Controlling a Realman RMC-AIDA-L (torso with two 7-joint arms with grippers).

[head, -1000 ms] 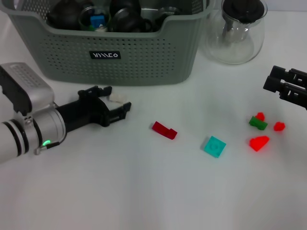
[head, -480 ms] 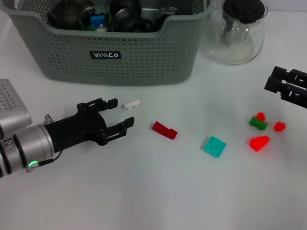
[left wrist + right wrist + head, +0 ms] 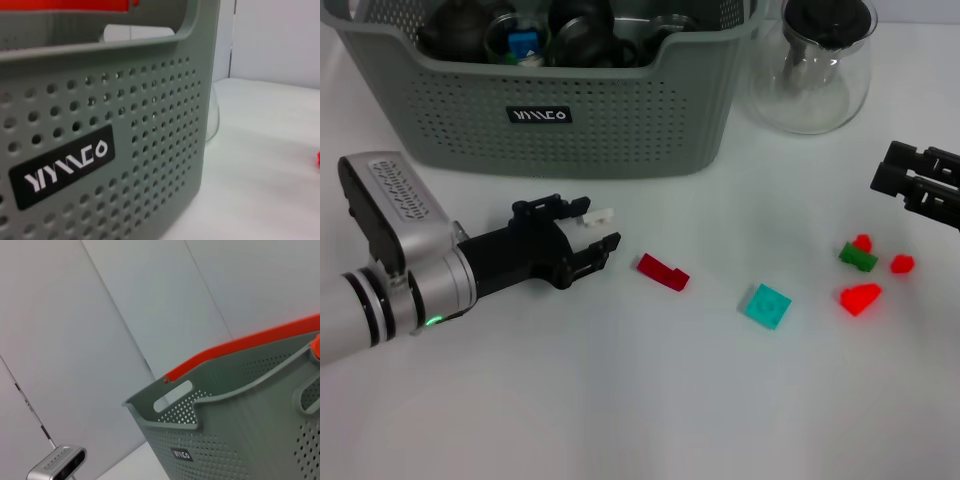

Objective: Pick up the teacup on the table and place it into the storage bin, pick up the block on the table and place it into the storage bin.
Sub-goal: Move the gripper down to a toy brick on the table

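Partly hiding a small white block (image 3: 597,215), the left gripper (image 3: 592,226) seemingly gapes around it.

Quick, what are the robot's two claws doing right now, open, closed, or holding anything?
Left gripper: open, holding nothing, fingers on either side of the small white block on the table.
Right gripper: empty, parked at the table's right edge.

Storage bin (image 3: 620,130) looked like matt grey-green perforated plastic with a black label (image 3: 539,115). Carafe (image 3: 810,70) was clear glossy glass, black lid. Table (image 3: 650,400) was smooth matt white; left arm housing (image 3: 395,215) brushed silver metal.
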